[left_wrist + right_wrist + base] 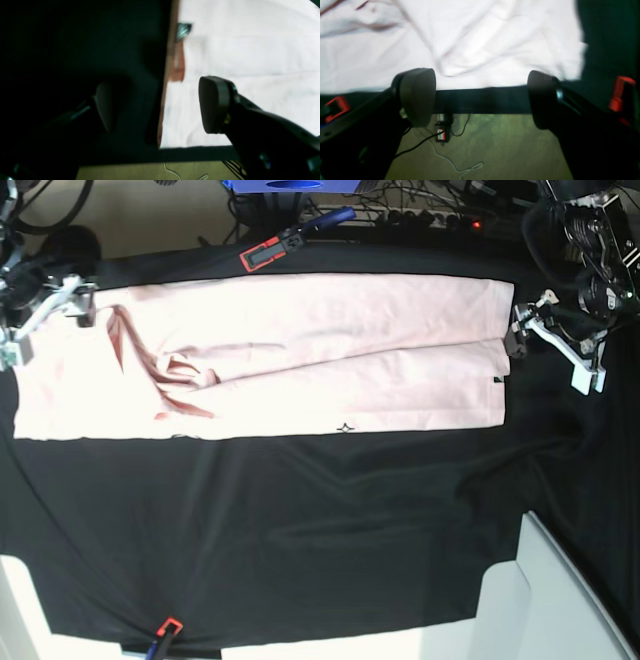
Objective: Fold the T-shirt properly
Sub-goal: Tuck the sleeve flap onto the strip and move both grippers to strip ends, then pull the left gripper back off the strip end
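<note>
While the T-shirt (300, 350) is lying as a long band across the far part of the black table cloth (300, 530), the left gripper (555, 340) and the right gripper (40, 315) are hovering at its two ends, jaws spread and empty. The cotton is looking light, limp and crease-prone, so pinching hemmed corners seems best.

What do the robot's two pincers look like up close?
Each pincer has two dark, rounded, paddle-like pads on black arms. The left pincer and right pincer look alike. From the base view their brackets appear silvery-white, with black cables bundled behind the left arm.
</note>
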`<state>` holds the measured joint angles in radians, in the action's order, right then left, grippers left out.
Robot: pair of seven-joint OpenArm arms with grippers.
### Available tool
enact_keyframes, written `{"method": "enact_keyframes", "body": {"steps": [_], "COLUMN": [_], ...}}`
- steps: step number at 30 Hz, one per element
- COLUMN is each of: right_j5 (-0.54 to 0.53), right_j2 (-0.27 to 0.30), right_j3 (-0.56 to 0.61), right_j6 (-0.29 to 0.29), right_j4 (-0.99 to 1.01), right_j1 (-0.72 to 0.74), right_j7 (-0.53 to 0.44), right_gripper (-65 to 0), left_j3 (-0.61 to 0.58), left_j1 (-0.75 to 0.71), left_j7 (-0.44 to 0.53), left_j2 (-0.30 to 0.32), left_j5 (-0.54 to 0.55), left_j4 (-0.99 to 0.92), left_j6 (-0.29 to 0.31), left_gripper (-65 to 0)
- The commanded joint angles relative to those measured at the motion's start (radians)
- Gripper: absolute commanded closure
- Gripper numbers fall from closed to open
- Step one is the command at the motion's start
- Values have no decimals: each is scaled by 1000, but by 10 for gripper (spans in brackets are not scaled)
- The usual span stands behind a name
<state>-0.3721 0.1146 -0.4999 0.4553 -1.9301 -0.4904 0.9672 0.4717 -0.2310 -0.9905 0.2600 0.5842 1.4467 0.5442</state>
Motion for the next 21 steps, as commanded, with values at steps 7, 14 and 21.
{"method": "enact_keyframes", "body": {"steps": [7, 14, 21], "right_j5": [-11, -11, -11], "right_j2": [9, 9, 6], "right_j3": [0, 0, 0], "right_j6": [0, 0, 1], "right_j4": [-16, -15, -15], "right_j1": [-3, -4, -3], "right_j7": [-15, -17, -17], "right_gripper": [-550, -550, -550], "left_j3": [0, 3, 9], "left_j1": [-5, -3, -5], "left_j7": [126, 160, 158], "left_j2": [15, 14, 19], "left_j5": [9, 9, 9], "left_j4": [-93, -123, -123], "left_j6": [9, 9, 7], "left_gripper": [-625, -628, -628]}}
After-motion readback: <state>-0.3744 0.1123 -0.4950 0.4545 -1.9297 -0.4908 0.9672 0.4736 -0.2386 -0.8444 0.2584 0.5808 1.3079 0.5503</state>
